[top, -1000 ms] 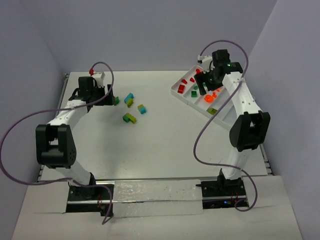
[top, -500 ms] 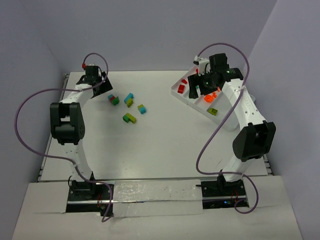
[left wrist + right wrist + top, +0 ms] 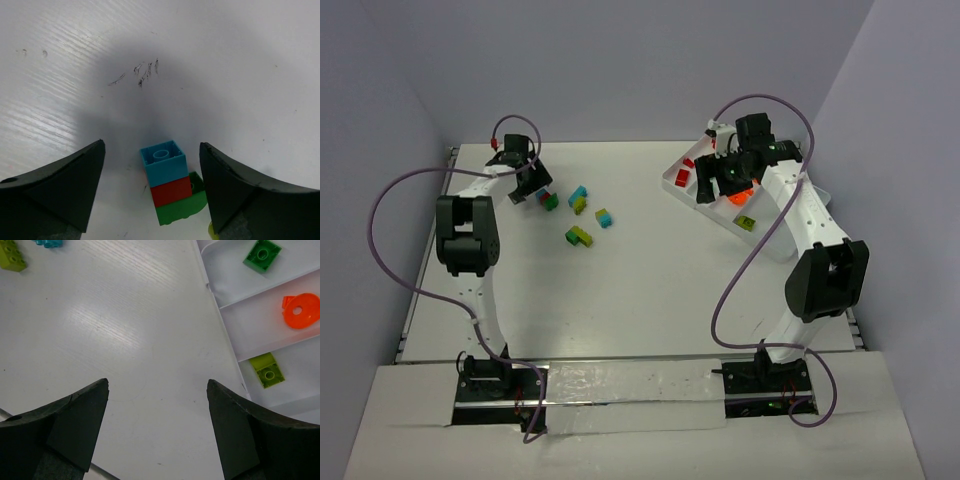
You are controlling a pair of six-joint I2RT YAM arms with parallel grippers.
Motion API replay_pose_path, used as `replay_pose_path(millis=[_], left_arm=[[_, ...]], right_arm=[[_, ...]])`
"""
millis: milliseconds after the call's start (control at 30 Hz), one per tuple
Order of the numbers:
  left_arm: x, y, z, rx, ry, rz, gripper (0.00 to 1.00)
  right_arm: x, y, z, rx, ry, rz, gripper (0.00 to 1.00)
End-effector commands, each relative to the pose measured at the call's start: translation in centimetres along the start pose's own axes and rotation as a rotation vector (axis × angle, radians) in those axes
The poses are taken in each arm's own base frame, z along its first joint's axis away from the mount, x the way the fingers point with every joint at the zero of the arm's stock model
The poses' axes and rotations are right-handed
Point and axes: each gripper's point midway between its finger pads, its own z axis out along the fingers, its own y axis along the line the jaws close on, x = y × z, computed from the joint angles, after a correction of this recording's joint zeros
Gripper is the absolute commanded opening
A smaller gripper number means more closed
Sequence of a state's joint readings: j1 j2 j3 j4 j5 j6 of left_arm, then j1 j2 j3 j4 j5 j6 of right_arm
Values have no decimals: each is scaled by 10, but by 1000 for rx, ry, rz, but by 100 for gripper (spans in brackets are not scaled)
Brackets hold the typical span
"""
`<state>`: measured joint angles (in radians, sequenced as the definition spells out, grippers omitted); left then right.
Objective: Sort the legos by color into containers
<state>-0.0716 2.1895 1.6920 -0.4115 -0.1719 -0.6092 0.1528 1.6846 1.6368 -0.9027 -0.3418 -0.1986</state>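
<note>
1. Hovering near the table's [image 3: 650,280] far left corner, the left gripper [image 3: 152,145] stands spread astride a cyan-red-green lego stack [image 3: 170,190].
2. The right gripper [image 3: 157,385], also spread and holding nothing, hangs over the table beside the white tray's [image 3: 232,270] rim at the far right corner.
3. Separate tray compartments hold a green brick [image 3: 262,254], an orange ring [image 3: 301,311] and a yellow-green brick [image 3: 267,371].

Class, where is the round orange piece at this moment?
The round orange piece lies at the right edge of the right wrist view, in a white tray compartment, between those holding a green brick above and a yellow-green brick below.
</note>
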Motion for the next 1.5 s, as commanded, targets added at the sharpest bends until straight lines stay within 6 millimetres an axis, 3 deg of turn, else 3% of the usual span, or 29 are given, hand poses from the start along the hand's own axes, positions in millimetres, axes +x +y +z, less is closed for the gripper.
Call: replay_pose_path(millis=[0,233,367,500,633,733,867,1167,1333,1467], left_arm=[[3,-7,4,-5,20,-20,81],[16,-2,-1,-12,63,-27,74],[19,-3,-15,4,83,-37,64],[19,-8,-35,41,99,-45,49],[20,-13,-52,66,131,-62,44],[20,-15,-62,81,144,-68,38],[14,-19,-78,127,114,-55,20],[25,-40,-108,277,162,-68,6],[34,-57,-131,346,169,-57,1],[40,-69,-144,376,163,-34,0]], right_arm=[[-8,2,1,-6,-33,-8,86],[-8,3,3,-17,-32,-4,86],[-9,8,4,-38,-33,-2,86],[-9,20,3,-58,-39,-15,86],[-9,35,5,-91,-37,-27,86],[-9,54,9,-133,-33,-51,86],[-14,86,10,-244,-51,-57,86],[-41,159,14,-651,-80,125,95],[-61,209,37,-802,-86,241,100],[-71,226,68,-806,-60,315,100]])
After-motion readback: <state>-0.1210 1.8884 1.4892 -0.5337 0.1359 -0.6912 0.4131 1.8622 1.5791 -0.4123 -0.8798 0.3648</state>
